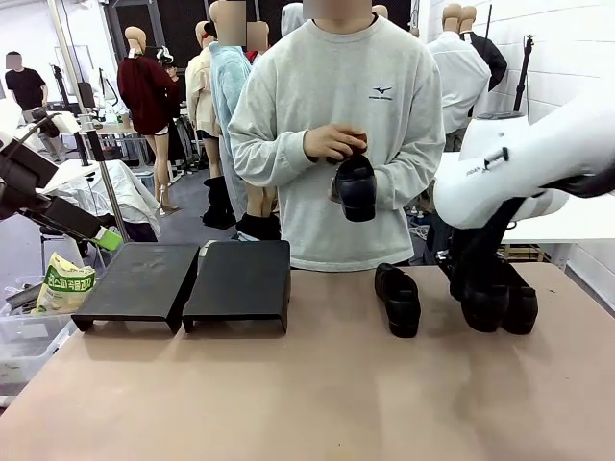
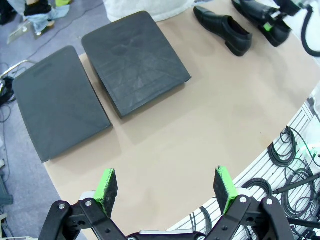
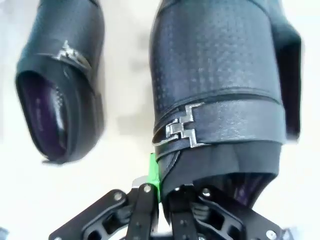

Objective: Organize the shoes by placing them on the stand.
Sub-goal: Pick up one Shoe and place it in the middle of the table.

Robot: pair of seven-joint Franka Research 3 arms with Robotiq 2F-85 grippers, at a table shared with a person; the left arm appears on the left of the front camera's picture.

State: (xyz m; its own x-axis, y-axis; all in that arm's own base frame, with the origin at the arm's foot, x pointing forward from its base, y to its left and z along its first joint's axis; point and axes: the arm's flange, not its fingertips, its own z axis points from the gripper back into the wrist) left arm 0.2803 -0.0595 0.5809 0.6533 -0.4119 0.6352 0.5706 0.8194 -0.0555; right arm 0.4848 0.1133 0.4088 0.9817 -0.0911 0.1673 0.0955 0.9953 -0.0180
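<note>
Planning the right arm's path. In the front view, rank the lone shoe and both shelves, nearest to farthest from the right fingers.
1. Lone shoe, right of centre.
2. Right shelf, left of centre.
3. Left shelf, far left.

The two flat black stands sit at the left, three black shoes (image 1: pixel 397 300) lie at the right, one more shoe (image 1: pixel 356 187) is up high

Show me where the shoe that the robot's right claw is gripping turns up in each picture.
Front view: the gripped shoe sits low at the right, on the table.
Left wrist view: the gripped shoe is far off, in the top right corner.
Right wrist view: the gripped shoe looms large, right of middle.
Shared landmark: the right gripper pinching its opening's rim.
</note>
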